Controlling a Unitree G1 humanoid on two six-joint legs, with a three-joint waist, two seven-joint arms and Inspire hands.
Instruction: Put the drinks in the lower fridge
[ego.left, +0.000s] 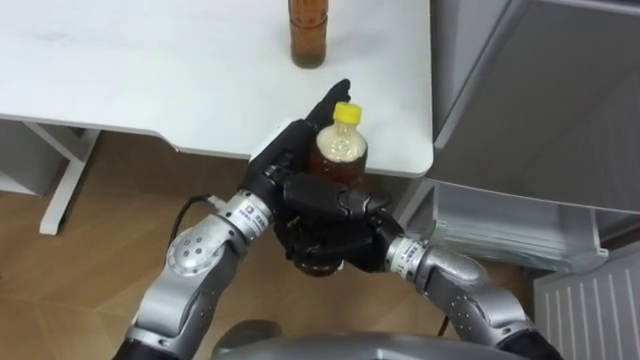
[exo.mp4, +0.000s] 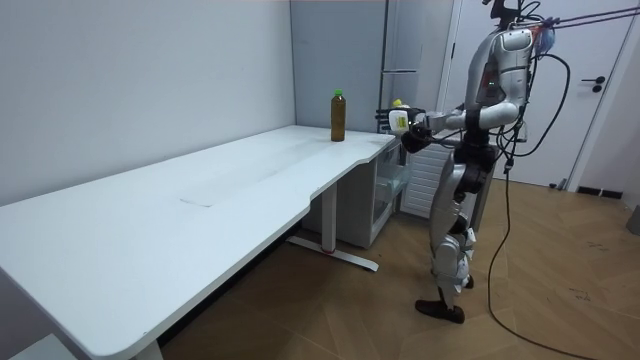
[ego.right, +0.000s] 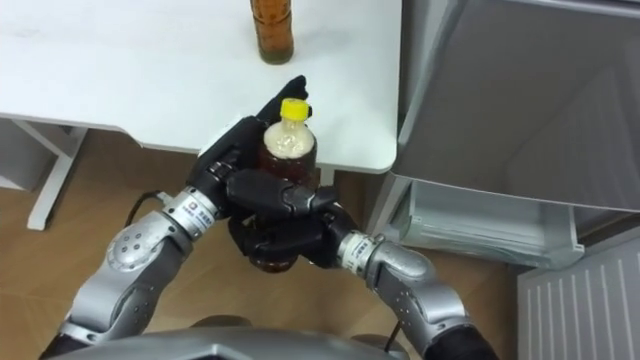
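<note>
1. The right hand (ego.left: 335, 225) clasps the bottle (ego.left: 340, 150), with its fingers curled across the front of the body.
2. The left hand (ego.left: 288, 155) lies flat against the bottle's left side. Its fingers are straight and reach up to the cap.
3. The bottle is upright at frame centre, just off the table (ego.left: 150, 70) corner.
4. The open lower fridge (ego.left: 500, 225) lies at the frame's right, on the right hand's side, so the carry likely goes rightward and down.
5. A second bottle (ego.left: 308, 35) stands on the table at top centre, well apart from the hands.
</note>
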